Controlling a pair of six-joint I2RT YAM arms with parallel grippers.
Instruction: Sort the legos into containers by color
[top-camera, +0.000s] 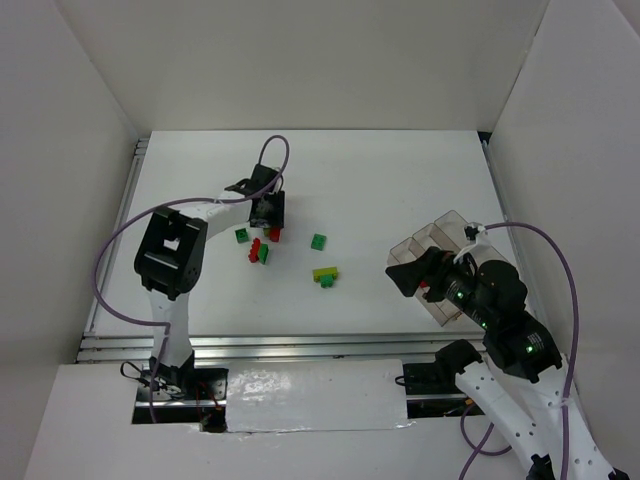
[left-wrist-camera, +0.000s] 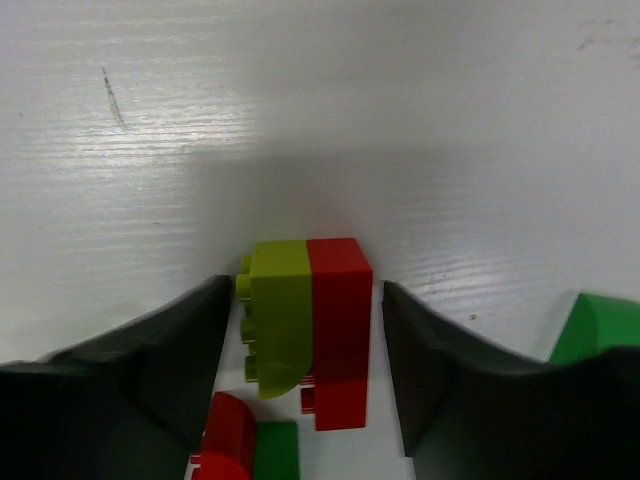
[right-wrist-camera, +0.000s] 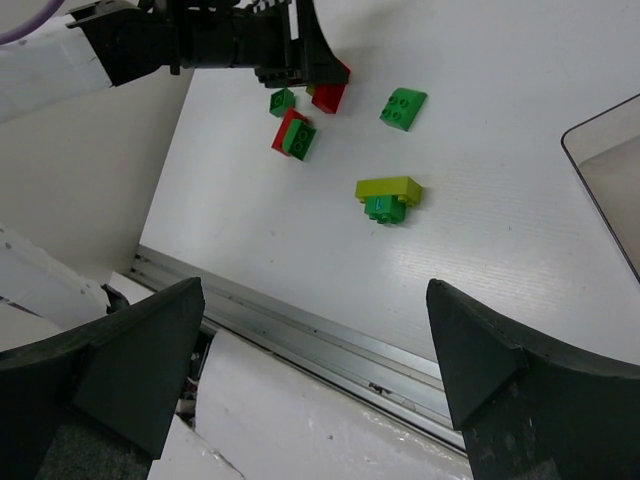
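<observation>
Your left gripper (left-wrist-camera: 305, 345) sits low at the surface (left-wrist-camera: 300, 100), jaws released, straddling a joined yellow-green and red brick (left-wrist-camera: 340, 300) with a gap on each side. Your right gripper (right-wrist-camera: 315, 370) hovers beside the clear tray (top-camera: 445, 232), jaws released wide. Other legos (top-camera: 318, 241) lie loose between the arms.

Looking across all three views right now: no text, label, brand, number or sign is legible anywhere, nothing to read.
</observation>
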